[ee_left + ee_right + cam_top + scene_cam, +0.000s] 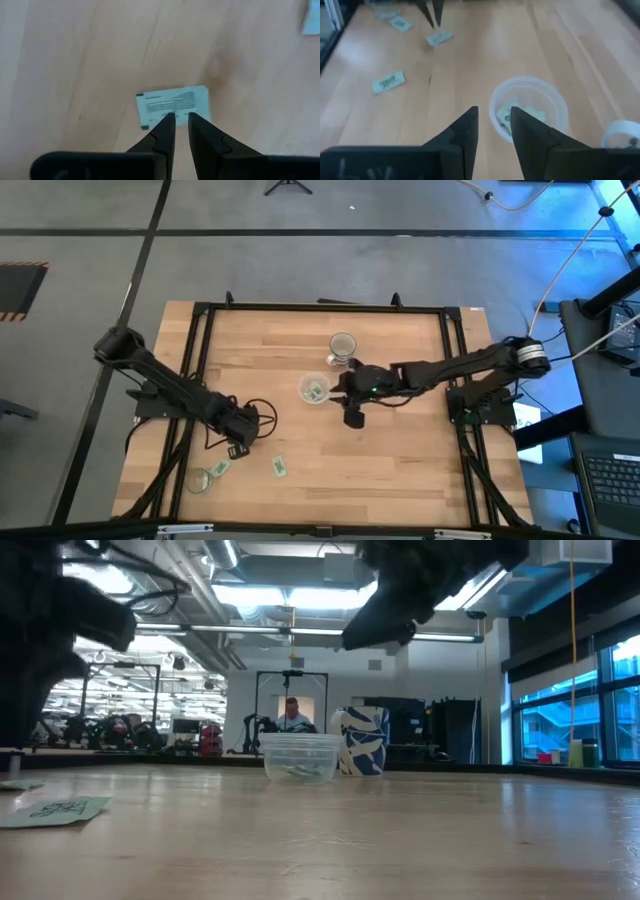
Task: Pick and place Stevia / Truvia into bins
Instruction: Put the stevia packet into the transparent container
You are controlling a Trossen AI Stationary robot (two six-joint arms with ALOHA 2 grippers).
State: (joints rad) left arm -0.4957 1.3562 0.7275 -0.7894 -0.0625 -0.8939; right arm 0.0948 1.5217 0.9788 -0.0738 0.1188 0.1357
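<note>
My left gripper [181,120], fingers narrowed, hangs over a sachet [173,105] near the table's [400,460] front-left, lined up to pinch it; my right gripper [494,116], narrow and empty, waits beside the cup [314,389].

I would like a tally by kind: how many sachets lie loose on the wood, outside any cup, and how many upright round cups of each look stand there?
Loose sachets: 3
Clear cups: 2
Darker cup: 1
Total: 6
The sachets inside the middle clear cup overlap too much to count, so they are left out.
</note>
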